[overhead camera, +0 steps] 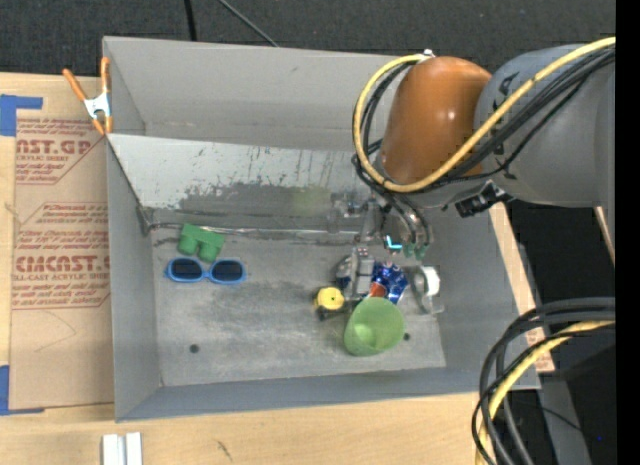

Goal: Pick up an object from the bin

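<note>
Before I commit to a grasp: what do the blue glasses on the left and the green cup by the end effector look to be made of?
Blue glasses: likely moulded plastic, going by the uniform saturated colour and slight gloss. Green cup: probably plastic too, with a smooth, matte, single-colour wall and rounded rim; soft rubber cannot be ruled out.

A green block (201, 241) lies on the left part of the bin (133, 283) floor, close to the back wall. Just in front of it are blue sunglasses (205, 272), their 2 oval lenses side by side. Well apart from these 2 things, toward the front right, a small yellow round piece (329, 299) sits just beside a light green cup-like thing (374, 329).
</note>
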Controlling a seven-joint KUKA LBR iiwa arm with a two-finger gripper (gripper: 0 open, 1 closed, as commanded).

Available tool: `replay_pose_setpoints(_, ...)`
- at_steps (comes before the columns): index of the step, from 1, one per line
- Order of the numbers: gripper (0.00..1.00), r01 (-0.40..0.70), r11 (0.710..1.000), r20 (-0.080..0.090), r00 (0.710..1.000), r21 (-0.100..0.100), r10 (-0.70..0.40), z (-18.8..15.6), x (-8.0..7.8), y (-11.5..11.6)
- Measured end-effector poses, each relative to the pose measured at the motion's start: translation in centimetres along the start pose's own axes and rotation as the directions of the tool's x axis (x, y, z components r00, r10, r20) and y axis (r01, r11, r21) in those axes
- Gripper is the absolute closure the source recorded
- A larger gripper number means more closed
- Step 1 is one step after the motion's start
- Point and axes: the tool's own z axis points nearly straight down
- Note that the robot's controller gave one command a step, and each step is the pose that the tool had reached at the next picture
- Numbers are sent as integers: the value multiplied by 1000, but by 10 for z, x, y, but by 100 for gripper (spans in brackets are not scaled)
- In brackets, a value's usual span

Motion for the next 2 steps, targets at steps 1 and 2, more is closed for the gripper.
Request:
replay_pose_setpoints(1, 0, 11, 1000, 11, 1000, -1, -11, 69, 35, -37)
replay_pose_setpoints(2, 0, 62, 998, 5, 998, -1, -62, 100, 79, -19)
